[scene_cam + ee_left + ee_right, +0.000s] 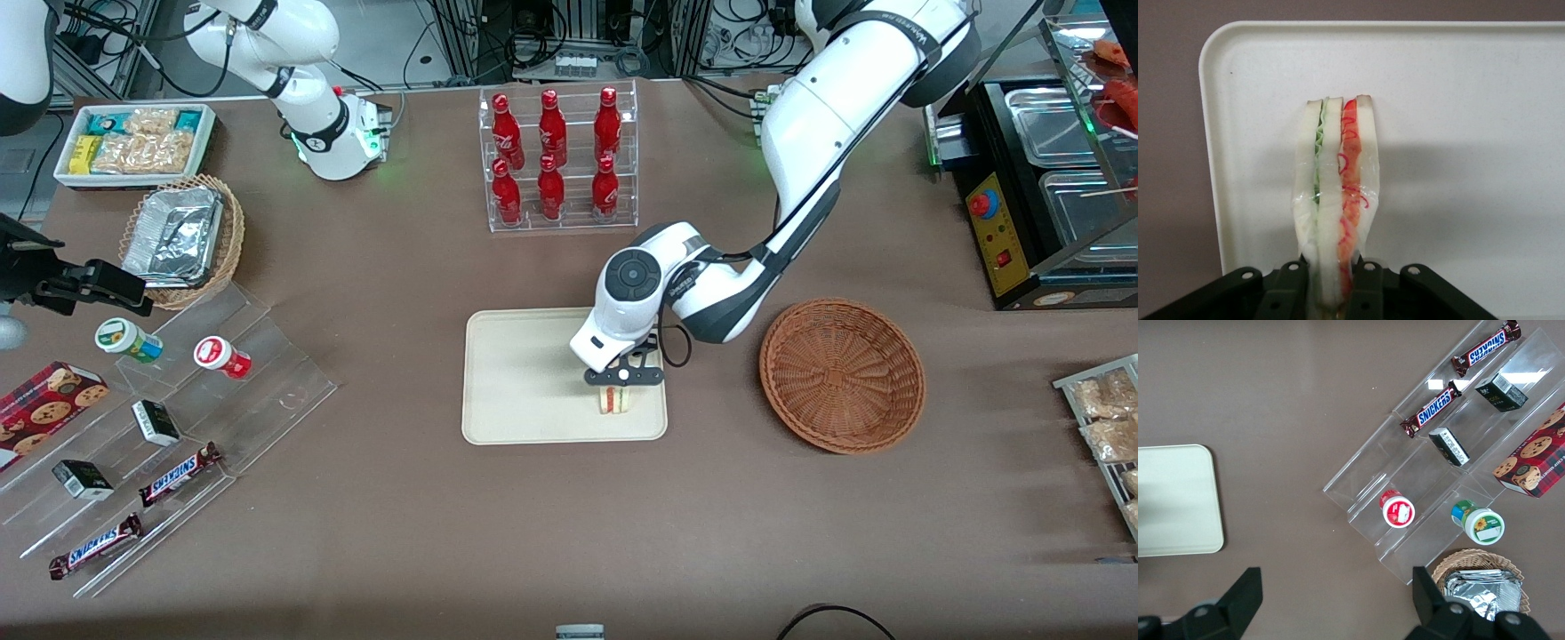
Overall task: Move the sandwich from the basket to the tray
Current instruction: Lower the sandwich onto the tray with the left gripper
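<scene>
The sandwich point(616, 400) stands on edge on the tray point(520, 378), at the tray's end nearer the basket point(841, 374), long axis running away from the gripper point(624, 377) clamped on its sides, the arm bent low above it.

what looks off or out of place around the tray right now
Nothing stands out. The sandwich stands on edge over the tray, its wrap intact, with the gripper shut on it by the fingers. The basket beside the tray sits level and holds nothing.
</scene>
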Robot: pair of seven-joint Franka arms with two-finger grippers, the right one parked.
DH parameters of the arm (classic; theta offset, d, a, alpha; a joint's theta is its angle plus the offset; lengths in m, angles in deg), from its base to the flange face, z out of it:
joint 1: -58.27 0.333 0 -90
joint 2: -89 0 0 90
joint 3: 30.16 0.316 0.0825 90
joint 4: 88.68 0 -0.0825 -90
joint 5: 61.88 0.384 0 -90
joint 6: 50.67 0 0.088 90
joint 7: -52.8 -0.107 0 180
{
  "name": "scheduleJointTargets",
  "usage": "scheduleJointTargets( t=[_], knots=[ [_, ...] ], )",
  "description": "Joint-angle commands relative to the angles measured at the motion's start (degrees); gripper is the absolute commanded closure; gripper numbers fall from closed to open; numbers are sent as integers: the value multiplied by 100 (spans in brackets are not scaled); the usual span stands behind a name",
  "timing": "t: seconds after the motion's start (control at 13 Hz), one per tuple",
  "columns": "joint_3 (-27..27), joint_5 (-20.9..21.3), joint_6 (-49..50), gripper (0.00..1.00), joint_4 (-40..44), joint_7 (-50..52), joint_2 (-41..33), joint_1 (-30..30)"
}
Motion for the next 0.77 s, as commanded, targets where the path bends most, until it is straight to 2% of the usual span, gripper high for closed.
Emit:
scheduleJointTargets(
  t=[0.0, 0.15, 0.38, 0.69],
  knots=[
    [7, 152, 72, 0, 229, 171, 90, -86],
    [7, 248, 116, 0, 229, 171, 28, -86],
    [-2, 845, 151, 0, 247, 171, -112, -77],
    [-37, 767, 590, 0, 641, 408, -236, -51]
  ],
)
